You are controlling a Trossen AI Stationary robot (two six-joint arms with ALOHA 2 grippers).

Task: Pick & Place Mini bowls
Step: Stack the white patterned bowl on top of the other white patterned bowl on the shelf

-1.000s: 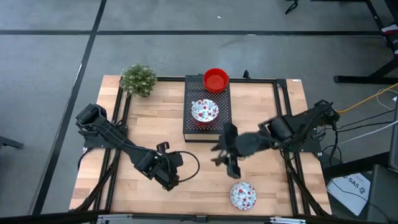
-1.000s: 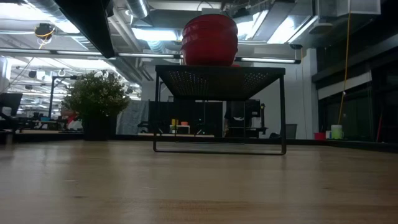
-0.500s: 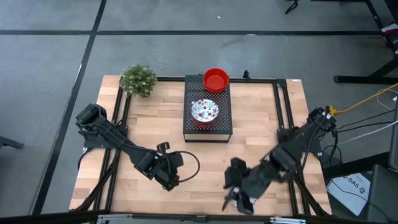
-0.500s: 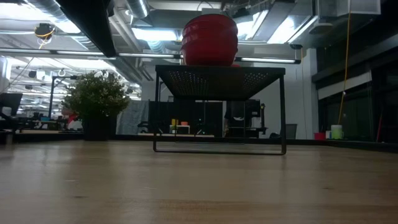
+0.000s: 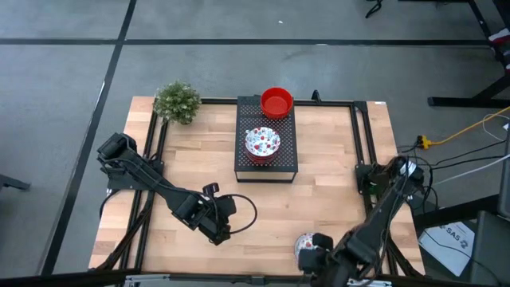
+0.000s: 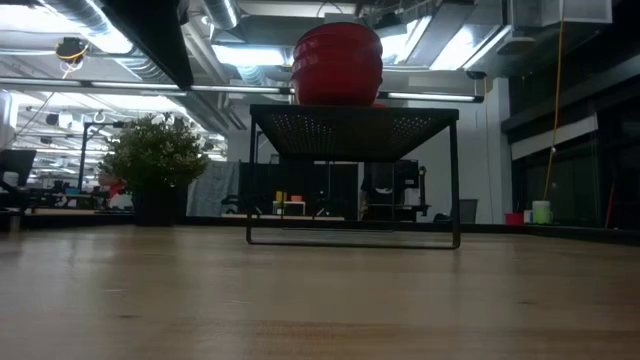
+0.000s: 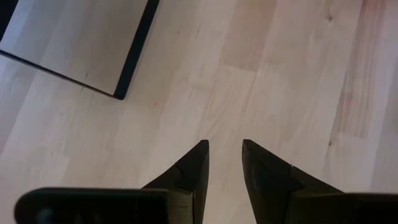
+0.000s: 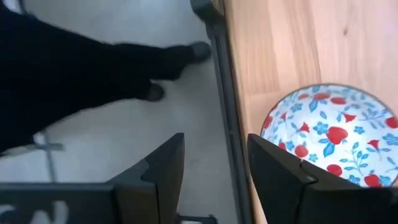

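Note:
A floral mini bowl [image 5: 304,241] sits on the table by its near edge; it also shows in the right wrist view [image 8: 329,134]. My right gripper [image 5: 317,255] is open over that edge [image 8: 214,165], one finger [image 8: 273,171] beside the bowl's rim, the other over the floor. A stack of red bowls [image 5: 276,102] and a stack of floral bowls [image 5: 262,143] rest on the black box [image 5: 280,163]. The red stack shows in the low view [image 6: 337,60]. My left gripper [image 5: 220,229] hangs slightly open over bare wood [image 7: 224,146], holding nothing. My right gripper has one finger [image 8: 273,171] in front of the floral bowl's rim [image 8: 277,121], on the side nearest the table's near edge. I cannot tell whether it touches the rim. The bowl sits flat on the table.
A green plant [image 5: 177,101] stands at the far left corner. The black frame rail [image 8: 221,93] runs along the table's near edge. Beyond it a person's dark leg and shoe [image 8: 93,62] show on the floor. Bare wood lies between the box and the near edge.
My right gripper has swung from the middle of the table, just near of the black box, toward the near edge and down to the floral bowl. The left arm has kept still.

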